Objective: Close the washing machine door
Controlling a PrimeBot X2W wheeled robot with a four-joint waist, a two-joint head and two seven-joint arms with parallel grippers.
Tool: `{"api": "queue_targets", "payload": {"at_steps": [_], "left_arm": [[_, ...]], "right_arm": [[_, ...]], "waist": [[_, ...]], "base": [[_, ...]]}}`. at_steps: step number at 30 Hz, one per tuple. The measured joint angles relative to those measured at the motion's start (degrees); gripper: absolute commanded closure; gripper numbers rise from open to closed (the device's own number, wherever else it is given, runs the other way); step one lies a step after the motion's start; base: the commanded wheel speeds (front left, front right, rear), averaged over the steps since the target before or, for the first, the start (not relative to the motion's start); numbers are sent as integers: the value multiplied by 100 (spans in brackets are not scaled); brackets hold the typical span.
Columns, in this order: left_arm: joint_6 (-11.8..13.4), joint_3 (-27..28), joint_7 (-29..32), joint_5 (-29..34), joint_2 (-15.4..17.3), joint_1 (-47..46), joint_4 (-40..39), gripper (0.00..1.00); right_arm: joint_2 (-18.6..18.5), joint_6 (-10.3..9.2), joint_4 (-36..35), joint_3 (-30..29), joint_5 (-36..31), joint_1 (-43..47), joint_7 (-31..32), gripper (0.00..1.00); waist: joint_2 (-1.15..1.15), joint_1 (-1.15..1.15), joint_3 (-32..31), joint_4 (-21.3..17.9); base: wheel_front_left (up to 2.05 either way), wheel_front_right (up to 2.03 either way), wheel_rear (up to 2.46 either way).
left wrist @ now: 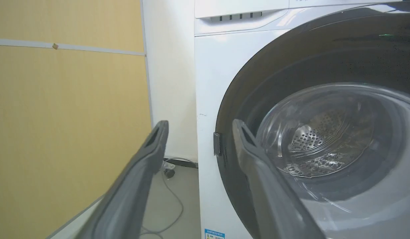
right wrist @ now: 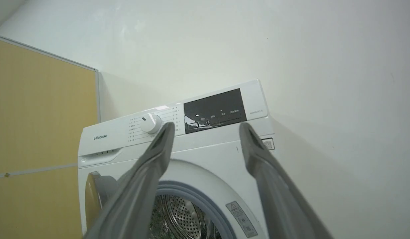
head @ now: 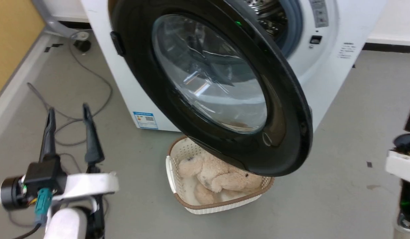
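While the washing machine door (head: 211, 89) is held wide open from the washing machine (head: 328, 73), ahead and to the right of the left end effector (head: 68, 108), no contact is made: that end effector's fingers are spread apart and empty, well clear of the door. The right end effector (right wrist: 207, 123) is likewise spread apart, aimed at the control panel (right wrist: 213, 111). A push is best placed on the black rim far from the hinged side, not on the glass window (head: 205, 73), and carried through until the latch is judged seated.

The left gripper (head: 68, 109) has two long, dark, tapering fingers (head: 90, 139) on a black block (head: 45, 174), joined to a glossy white wrist shell (head: 88, 184). Beside the block are a black cylinder (head: 10, 197) and a teal plug (head: 43, 199) with a dark cable (head: 27, 233). The right gripper (right wrist: 206, 126) has matte grey fingers.
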Motion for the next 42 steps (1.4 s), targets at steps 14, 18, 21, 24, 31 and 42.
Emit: {"api": "queue_targets", "payload": {"at_steps": [14, 18, 21, 24, 31, 42], "left_arm": [[-470, 464, 0, 316, -322, 539, 186, 0], [-565, 543, 0, 374, -405, 539, 209, 0], [-623, 569, 0, 410, -487, 539, 226, 0], [-673, 579, 0, 430, -549, 538, 249, 0], [-820, 658, 0, 506, -645, 515, 285, 0], [-912, 580, 0, 608, -744, 258, 247, 0]], "right_arm": [[-310, 0, -532, 2439, -658, -55, 1, 100], [-535, 0, -181, 2736, -868, 149, 1, 100], [-687, 0, 113, 2903, -1116, 320, 1, 100], [-662, 1, 414, 2885, -1135, 546, 1, 100], [-687, 0, 928, 2635, -1236, 743, 1, 100], [-514, 16, 1647, 1694, -1429, 716, 1, 100]], "waist": [[0, 0, 41, 334], [0, 0, 78, 373], [0, 0, 121, 379], [0, 0, 169, 357], [0, 0, 330, 234], [0, 0, 728, 132]], "base": [[0, 0, 0], [0, 0, 0], [0, 0, 0], [0, 0, 0], [0, 0, 0], [0, 0, 0]]}}
